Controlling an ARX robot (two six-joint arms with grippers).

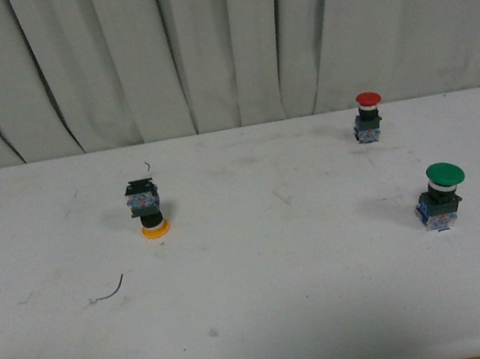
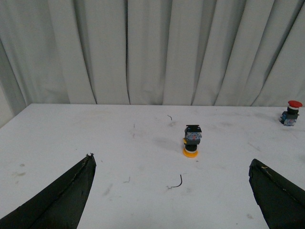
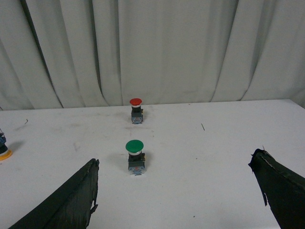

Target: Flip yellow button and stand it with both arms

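Left end effector [image 2: 171,160]: jaws spread wide, nothing in them, well back from the work.

On the counter [image 1: 293,319], left to right:
- A wire scrap [image 1: 111,290] lies loose.
- The yellow button [image 1: 146,210] sits left of centre, upside down, cap flat on the counter and blocky base up.
- The red button [image 1: 368,116] is at the back right.
- The green button [image 1: 441,195] is right and nearer.

Red and green both stand upright, well apart from yours.

Right end effector [image 3: 175,158]: also wide open and empty. It faces the green one, and the yellow button only just shows at the edge of that view. Neither arm shows in the front view.

Handling, my read:
- It looks small, light and rigid, so it shouldn't crush under a firm pinch.
- It will tip easily, and the smooth round cap will likely slip.
- Take it by the flat sides of the square base, or the black collar next to the cap. Skip the cap itself.
- You'd probably lift by the base with the left, brace or regrasp with the right to turn it over, then set it base-down.
- The base footprint is small, so release low and gently.

The flip is not yet begun.
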